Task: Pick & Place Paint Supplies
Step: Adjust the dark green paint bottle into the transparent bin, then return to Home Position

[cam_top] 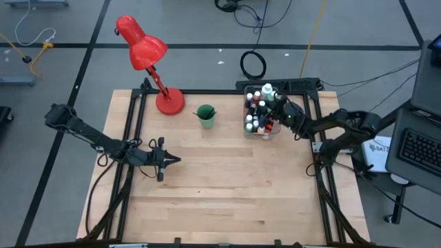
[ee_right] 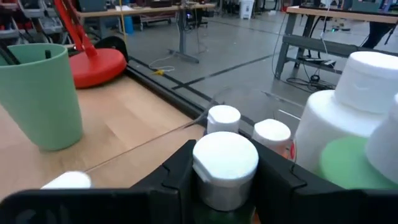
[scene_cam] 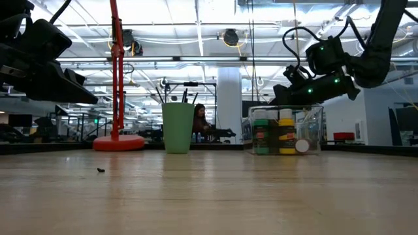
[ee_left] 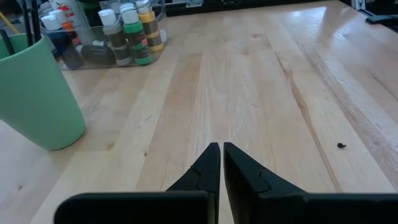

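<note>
R gripper (ee_right: 225, 163) clamped on a white-capped paint bottle (ee_right: 225, 155) over the clear bin (cam_top: 258, 110), upper right. L gripper (ee_left: 221, 158) pinched closed, empty, mid-left of table (cam_top: 227, 186).

You are looking into a large open workshop with rows of bright ceiling lights (scene_cam: 196, 13) and a white column (scene_cam: 228, 98) far behind the table. The grey floor (cam_top: 55, 207) is crossed by dark lines, and a coiled black cable (cam_top: 253, 64) lies beyond the table's far edge.
</note>
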{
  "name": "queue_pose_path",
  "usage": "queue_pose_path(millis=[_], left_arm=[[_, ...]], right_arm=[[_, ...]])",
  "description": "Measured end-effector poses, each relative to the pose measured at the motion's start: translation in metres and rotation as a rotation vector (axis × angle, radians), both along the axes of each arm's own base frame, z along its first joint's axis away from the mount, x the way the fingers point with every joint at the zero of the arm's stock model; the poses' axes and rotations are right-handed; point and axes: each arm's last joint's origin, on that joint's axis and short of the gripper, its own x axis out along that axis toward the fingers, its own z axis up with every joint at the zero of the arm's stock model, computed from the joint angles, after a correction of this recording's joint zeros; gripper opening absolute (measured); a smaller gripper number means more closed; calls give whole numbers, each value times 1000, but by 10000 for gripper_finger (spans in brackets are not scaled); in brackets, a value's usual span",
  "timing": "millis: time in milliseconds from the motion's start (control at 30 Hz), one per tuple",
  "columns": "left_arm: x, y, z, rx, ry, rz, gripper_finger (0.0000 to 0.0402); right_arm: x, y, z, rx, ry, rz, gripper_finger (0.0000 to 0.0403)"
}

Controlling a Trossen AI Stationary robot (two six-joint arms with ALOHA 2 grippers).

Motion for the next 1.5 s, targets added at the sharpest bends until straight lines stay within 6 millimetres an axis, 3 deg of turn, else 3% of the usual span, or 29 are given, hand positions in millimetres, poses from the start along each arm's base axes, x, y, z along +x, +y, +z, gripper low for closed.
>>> queue_pose_path(millis=[100, 233, 333, 700, 933, 1133, 1267, 1500], left_arm=[[0, 0, 0, 0, 0, 0, 24], [0, 0, 0, -2, 2, -5, 24], [0, 0, 0, -6, 3, -12, 24], [0, 0, 0, -6, 4, -15, 24], [0, 0, 0, -6, 5, -16, 24], [0, 0, 0, -6, 4, -15, 24], [0, -1, 1, 1, 2, -18, 24], [9, -5, 26, 70, -35, -38, 24]], right_arm=[[0, -2, -1, 1, -5, 7, 116], [-1, -2, -2, 15, -4, -35, 188], [-2, -2, -2, 17, -5, -50, 217], [2, 1, 6, -53, -42, -8, 196], [14, 8, 40, -136, -163, 98, 201], [17, 30, 95, -200, -186, 181, 196], [6, 52, 130, -173, -67, 232, 164], [-38, 110, 156, -244, 0, 484, 68]])
